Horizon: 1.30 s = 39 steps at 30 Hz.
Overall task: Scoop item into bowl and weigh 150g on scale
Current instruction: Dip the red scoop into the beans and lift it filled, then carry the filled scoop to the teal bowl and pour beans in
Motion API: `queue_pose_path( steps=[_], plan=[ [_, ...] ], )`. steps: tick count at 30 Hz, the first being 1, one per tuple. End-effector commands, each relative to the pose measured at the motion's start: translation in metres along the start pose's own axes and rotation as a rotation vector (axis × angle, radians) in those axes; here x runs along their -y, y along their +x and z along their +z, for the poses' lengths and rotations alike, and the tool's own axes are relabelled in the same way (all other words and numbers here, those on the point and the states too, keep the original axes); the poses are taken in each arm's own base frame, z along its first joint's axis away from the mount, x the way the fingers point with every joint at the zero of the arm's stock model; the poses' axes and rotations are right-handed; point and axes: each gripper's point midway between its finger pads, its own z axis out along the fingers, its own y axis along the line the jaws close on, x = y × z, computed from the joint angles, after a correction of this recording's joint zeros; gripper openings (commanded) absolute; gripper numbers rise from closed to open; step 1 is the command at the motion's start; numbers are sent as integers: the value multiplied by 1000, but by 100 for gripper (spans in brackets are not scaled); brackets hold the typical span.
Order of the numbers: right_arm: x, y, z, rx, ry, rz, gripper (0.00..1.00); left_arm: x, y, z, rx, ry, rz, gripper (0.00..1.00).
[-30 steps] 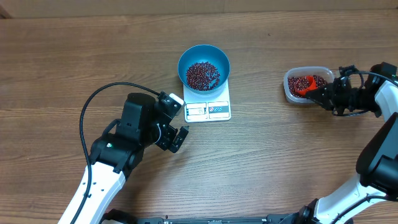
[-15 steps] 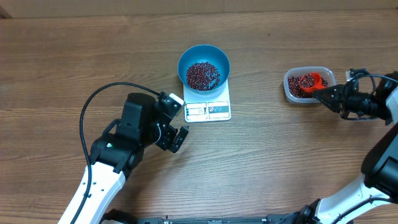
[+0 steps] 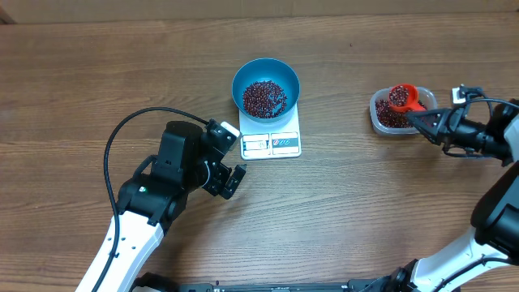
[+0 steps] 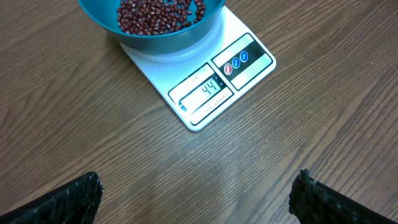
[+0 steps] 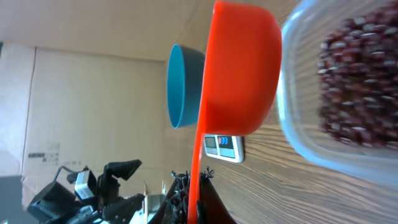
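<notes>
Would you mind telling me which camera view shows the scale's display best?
The left wrist view: the scale is close and its display reads 44. Overhead shows it small, digits illegible. The right wrist view catches only a distant, sideways piece beyond the scoop.

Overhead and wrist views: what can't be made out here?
Overhead: the scale display is too small to read.
Left wrist: the top edge cuts off the blue bowl.
Right wrist: the clear tub is blurred, cut by the right edge.
Right wrist: the right gripper on the orange scoop is mostly below the bottom edge.
</notes>
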Motion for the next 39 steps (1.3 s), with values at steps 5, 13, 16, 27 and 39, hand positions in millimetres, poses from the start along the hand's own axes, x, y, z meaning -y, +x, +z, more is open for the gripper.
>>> queue_pose_path(
  steps=[5, 13, 16, 27, 39],
  plan=[
    [-31, 3, 28, -31, -143, -55, 4, 3, 3, 2, -7, 16, 22, 100],
    [-62, 10, 64, -139, -174, -92, 4, 3, 3, 2, -8, 16, 22, 100],
    [-79, 15, 82, -195, -183, -119, 4, 3, 3, 2, -8, 16, 22, 99],
    [-115, 28, 163, -357, -16, -174, 4, 3, 3, 2, -8, 16, 22, 99],
    [-110, 50, 226, -366, 297, -339, 4, 3, 3, 2, -8, 16, 22, 99]
  ],
)
